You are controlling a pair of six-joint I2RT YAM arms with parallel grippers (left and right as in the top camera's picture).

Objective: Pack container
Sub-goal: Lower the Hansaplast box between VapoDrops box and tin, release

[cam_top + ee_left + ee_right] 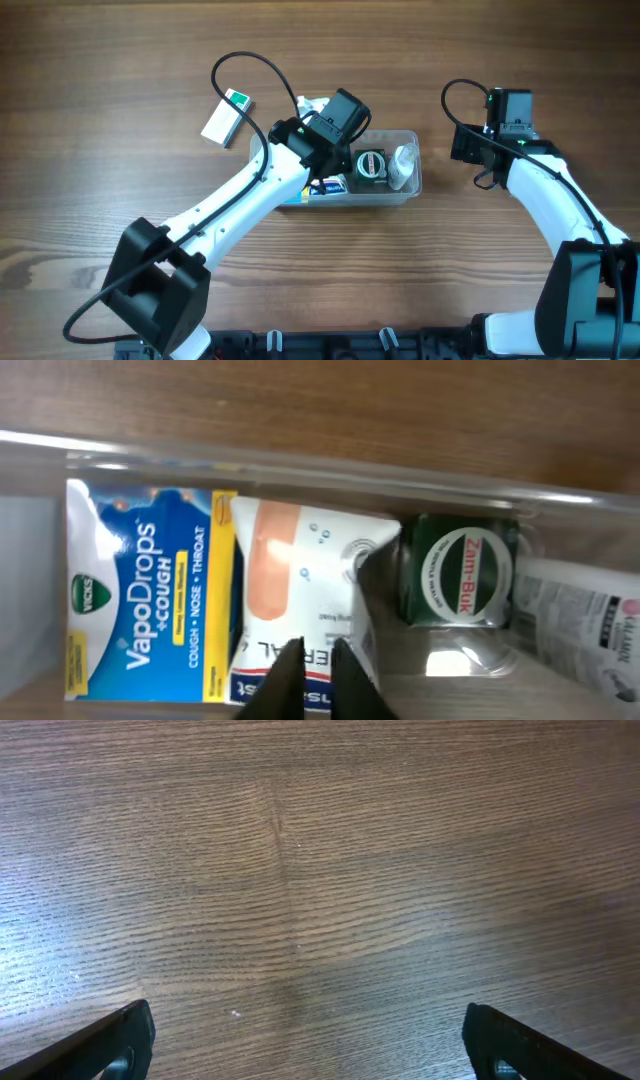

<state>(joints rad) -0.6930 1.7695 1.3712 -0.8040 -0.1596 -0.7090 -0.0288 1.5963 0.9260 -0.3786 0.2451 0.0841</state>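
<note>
Container (300, 463) of clear plastic sits directly under the left gripper (318, 660). Its fingers stand almost together at the near edge of a white plaster box (300, 570); whether they pinch it cannot be told. Beside that box lie a blue VapoDrops box (140, 600) and a green Zam-Buk tin (460, 580). The right gripper (307, 1020), fingers wide apart, hangs over bare table (300, 840), well apart from the container.
</note>
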